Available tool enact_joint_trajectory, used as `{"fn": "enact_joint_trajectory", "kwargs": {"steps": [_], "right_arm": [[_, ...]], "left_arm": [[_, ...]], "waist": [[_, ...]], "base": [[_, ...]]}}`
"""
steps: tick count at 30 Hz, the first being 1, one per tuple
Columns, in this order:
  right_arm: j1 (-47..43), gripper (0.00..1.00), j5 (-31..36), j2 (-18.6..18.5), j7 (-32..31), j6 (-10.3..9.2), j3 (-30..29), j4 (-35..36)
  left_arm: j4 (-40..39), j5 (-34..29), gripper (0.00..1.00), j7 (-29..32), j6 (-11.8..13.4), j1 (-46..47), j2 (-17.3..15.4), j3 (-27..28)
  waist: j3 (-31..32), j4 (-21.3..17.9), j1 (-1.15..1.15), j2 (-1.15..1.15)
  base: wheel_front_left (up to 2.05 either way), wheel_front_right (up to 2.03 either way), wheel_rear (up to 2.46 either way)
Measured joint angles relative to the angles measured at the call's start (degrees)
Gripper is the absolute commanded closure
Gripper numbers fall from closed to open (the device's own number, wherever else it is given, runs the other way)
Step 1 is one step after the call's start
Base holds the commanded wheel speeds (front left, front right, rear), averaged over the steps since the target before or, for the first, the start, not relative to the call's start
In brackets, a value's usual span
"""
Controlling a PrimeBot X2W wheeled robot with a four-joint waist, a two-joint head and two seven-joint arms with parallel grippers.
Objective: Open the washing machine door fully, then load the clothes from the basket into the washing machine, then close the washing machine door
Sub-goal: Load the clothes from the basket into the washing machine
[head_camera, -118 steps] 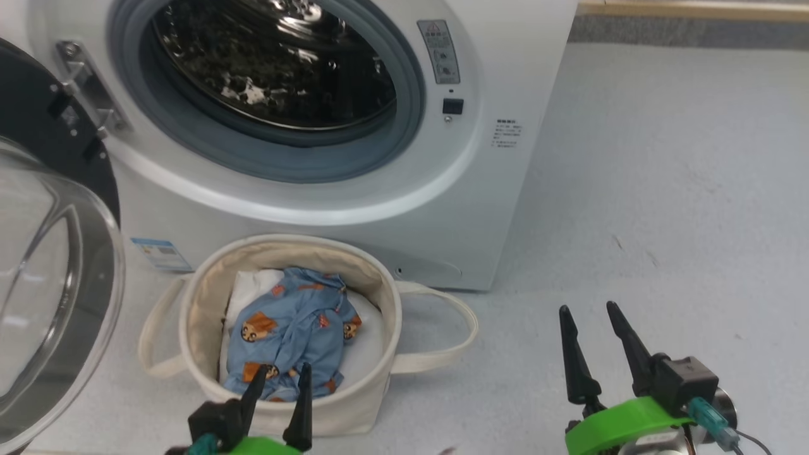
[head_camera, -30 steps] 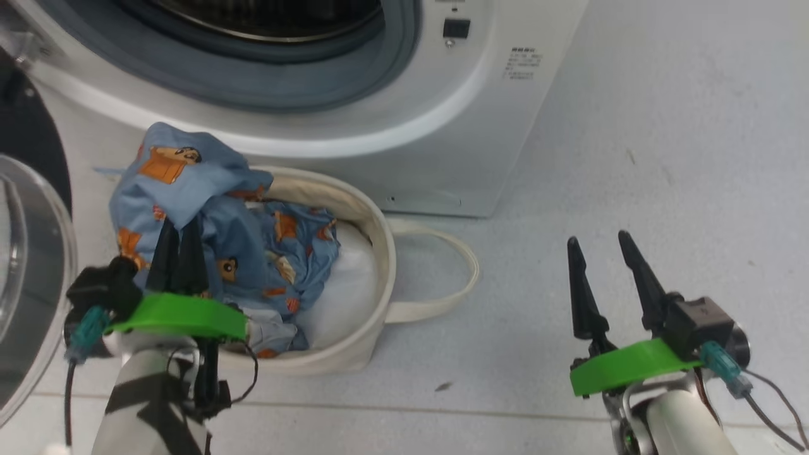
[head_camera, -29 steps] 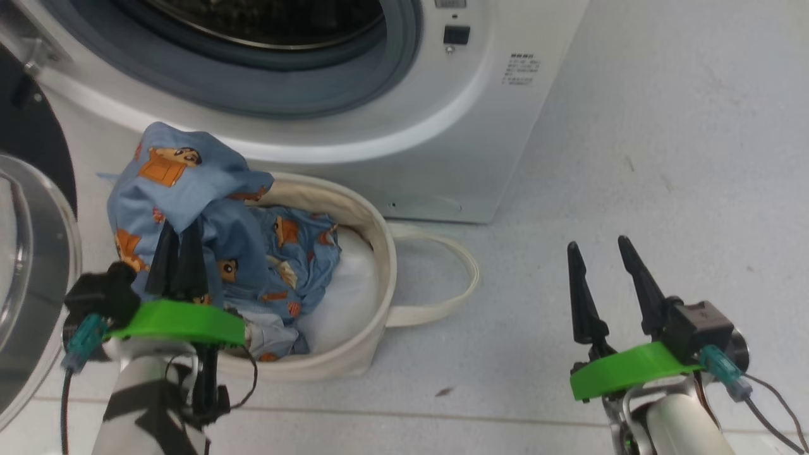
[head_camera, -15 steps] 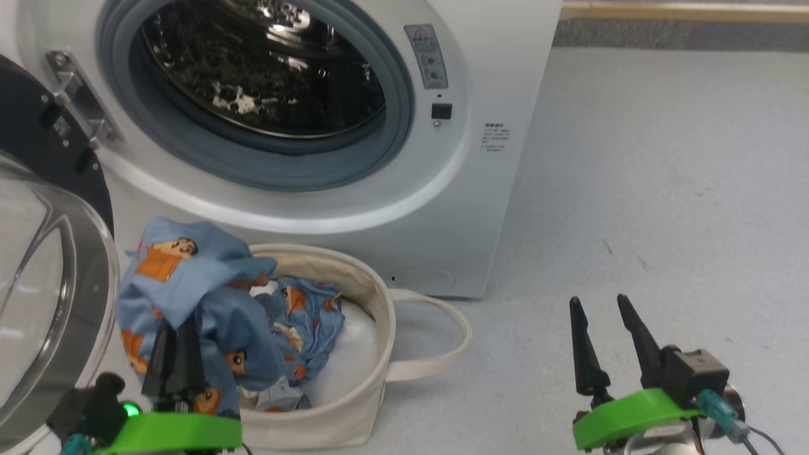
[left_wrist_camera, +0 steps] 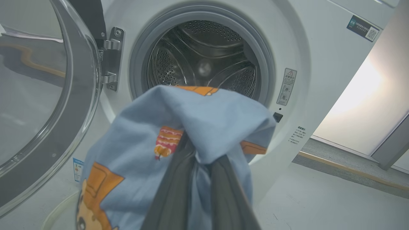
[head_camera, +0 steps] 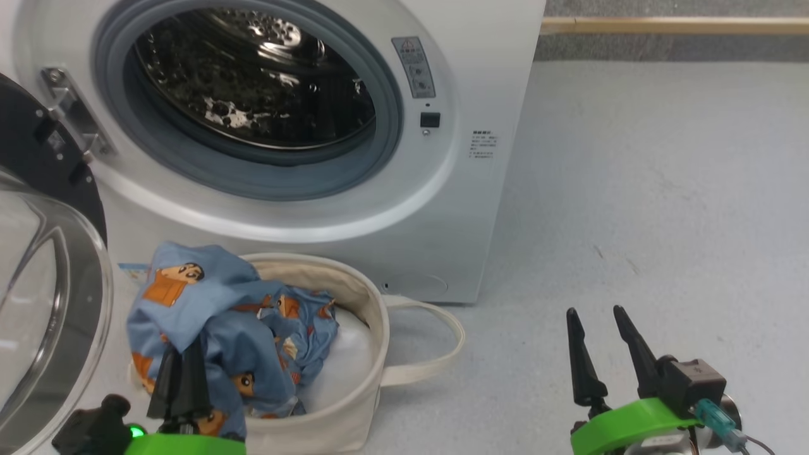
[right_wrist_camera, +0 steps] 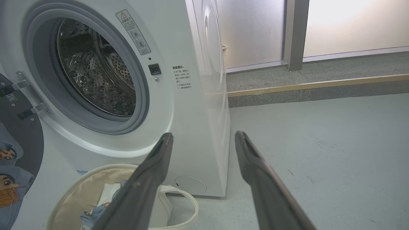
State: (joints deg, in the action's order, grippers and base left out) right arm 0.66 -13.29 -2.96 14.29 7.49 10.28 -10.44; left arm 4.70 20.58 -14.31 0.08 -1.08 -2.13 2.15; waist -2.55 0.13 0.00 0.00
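Observation:
The washing machine [head_camera: 468, 208] stands with its steel drum [head_camera: 253, 95] exposed; the washing machine door [head_camera: 44, 297] hangs wide open at the left. The cream basket [head_camera: 354, 303] sits on the floor just below the opening. My left gripper [head_camera: 183, 354] is shut on the clothes [head_camera: 189, 297], a light-blue cartoon-boy-print garment bunched above the basket's left rim, part of it trailing inside. In the left wrist view the clothes [left_wrist_camera: 204, 127] drape over the left gripper [left_wrist_camera: 196, 153], facing the drum [left_wrist_camera: 204, 64]. My right gripper [head_camera: 594, 313] hovers open and empty over the floor to the right.
A plain white cloth [head_camera: 344, 360] lies in the basket bottom. One loop handle [head_camera: 436, 354] sticks out to the right. The open door's black rim [right_wrist_camera: 19, 143] and hinge [head_camera: 63, 107] crowd the left side. A raised kerb [head_camera: 670, 25] runs along the back right.
The head camera has tilted up, bringing more of the drum into view. My left gripper keeps the garment raised above the basket, where seconds ago it lay flat inside. The right gripper moves only slightly.

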Motion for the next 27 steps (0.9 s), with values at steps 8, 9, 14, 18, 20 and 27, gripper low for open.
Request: {"fn": "enact_joint_trajectory", "kwargs": {"steps": [8,9,14,18,20,27], "right_arm": [[1.13,0.00,0.13,0.01,0.00,0.00,-0.07,1.05],[1.70,0.00,0.18,0.01,0.00,0.00,-0.07,1.25],[4.52,0.00,0.78,0.01,0.00,0.00,-0.09,2.10],[7.25,0.00,1.78,0.01,0.00,0.00,-0.08,2.75],[8.60,0.00,1.38,0.01,0.00,0.00,-0.20,3.30],[12.63,0.00,-12.80,0.14,0.00,0.00,-2.37,3.16]], "left_arm": [[-0.26,-0.77,1.00,0.00,1.00,5.76,0.00,-1.45],[-0.22,-0.92,1.00,0.00,1.00,7.09,0.01,-1.51],[1.45,-2.45,1.00,0.00,0.90,13.41,0.04,-1.57],[3.65,-3.36,1.00,0.00,0.88,21.94,0.12,-0.40],[4.54,-3.37,1.00,-0.01,0.83,26.49,0.20,1.21],[9.49,-4.37,1.00,-0.42,-1.71,40.97,0.45,6.95]], "waist": [[-4.94,-0.55,0.01,0.00],[-5.81,-0.66,0.01,0.00],[-9.77,-1.21,0.02,0.00],[-14.40,-2.07,0.02,0.00],[-16.77,-2.69,0.02,0.00],[-24.70,-5.55,0.02,0.00]], "base": [[0.00,0.00,0.00],[0.00,0.00,0.00],[0.00,0.00,0.00],[0.00,0.00,0.00],[0.00,0.00,0.00],[0.00,0.00,0.00]]}}
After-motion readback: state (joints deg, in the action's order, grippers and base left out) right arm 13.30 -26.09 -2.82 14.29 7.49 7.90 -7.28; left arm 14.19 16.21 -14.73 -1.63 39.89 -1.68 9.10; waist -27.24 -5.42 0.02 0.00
